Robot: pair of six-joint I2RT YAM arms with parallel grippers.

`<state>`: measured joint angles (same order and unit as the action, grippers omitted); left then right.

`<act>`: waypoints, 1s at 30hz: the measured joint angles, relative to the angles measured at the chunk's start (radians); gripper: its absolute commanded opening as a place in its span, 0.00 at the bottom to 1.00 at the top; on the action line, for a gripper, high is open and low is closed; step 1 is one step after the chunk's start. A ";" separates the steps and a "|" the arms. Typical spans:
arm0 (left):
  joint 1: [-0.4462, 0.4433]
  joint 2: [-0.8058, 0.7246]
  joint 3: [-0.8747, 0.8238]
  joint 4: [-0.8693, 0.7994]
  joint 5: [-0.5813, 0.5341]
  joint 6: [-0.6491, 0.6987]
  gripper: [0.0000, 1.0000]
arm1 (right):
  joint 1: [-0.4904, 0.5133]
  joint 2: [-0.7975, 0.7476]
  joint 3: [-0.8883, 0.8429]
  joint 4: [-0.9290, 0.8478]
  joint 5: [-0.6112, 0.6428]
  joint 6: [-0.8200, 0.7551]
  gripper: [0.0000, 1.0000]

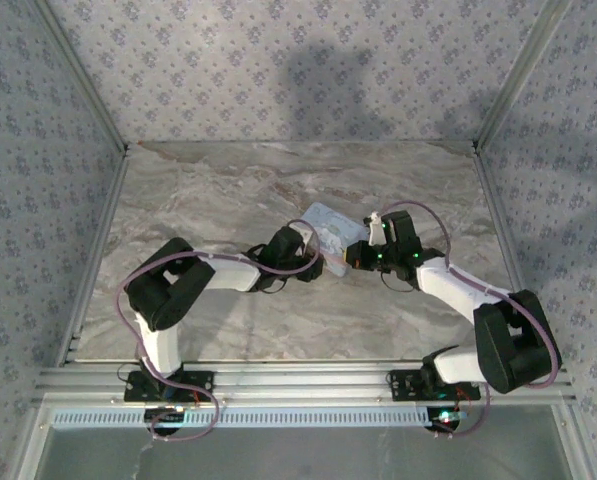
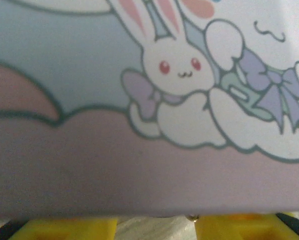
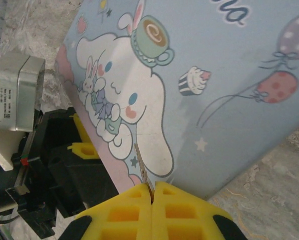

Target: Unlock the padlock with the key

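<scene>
Showing both arms converged on a pastel box (image 1: 328, 220) lying just past the centre of the desk (image 1: 218, 320), toward 1 o'clock. In the top view the left tool (image 1: 316, 262) stands at the box's 7 o'clock and the right tool (image 1: 350, 258) at its 5 o'clock, the two heads near each other.

Left wrist view: the yellow fingers (image 2: 64, 231) are part-spread, with marble visible in the gap and nothing seen between them. The box's pink side stands just beyond and blocks the way ahead. A small brassy bit (image 2: 192, 217) sits at the box's lower edge, at 6 o'clock; whether it belongs to the padlock cannot be told.

Right wrist view: the jaws are pressed together on the key (image 3: 143, 167), a thin blade rising toward 12 o'clock across the box's printed face. The left tool's black body crowds the box's edge at 9 o'clock.

Open marble lies at 12, 9 and 3 o'clock of the box. Patterned walls (image 1: 278, 70) bound those sides, and a metal rail (image 1: 298, 382) bounds the 6 o'clock edge.
</scene>
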<state>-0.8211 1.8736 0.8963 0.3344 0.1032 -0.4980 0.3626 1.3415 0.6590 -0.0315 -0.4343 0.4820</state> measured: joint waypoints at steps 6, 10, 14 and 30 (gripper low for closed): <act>-0.002 0.006 0.003 0.011 0.000 -0.003 0.27 | 0.003 0.001 0.004 -0.003 0.000 0.000 0.00; -0.005 0.008 0.004 0.019 0.000 -0.003 0.24 | 0.007 0.003 0.006 -0.006 0.000 0.000 0.00; -0.007 0.008 0.004 0.019 0.000 -0.003 0.24 | 0.007 0.003 0.006 -0.006 0.000 0.000 0.00; -0.019 0.002 -0.018 0.052 -0.014 -0.023 0.25 | 0.011 0.007 0.011 -0.007 0.000 -0.001 0.00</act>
<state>-0.8402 1.8759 0.8787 0.3866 0.0891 -0.5213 0.3733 1.3487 0.6697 -0.0387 -0.4339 0.4812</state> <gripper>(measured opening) 0.248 0.038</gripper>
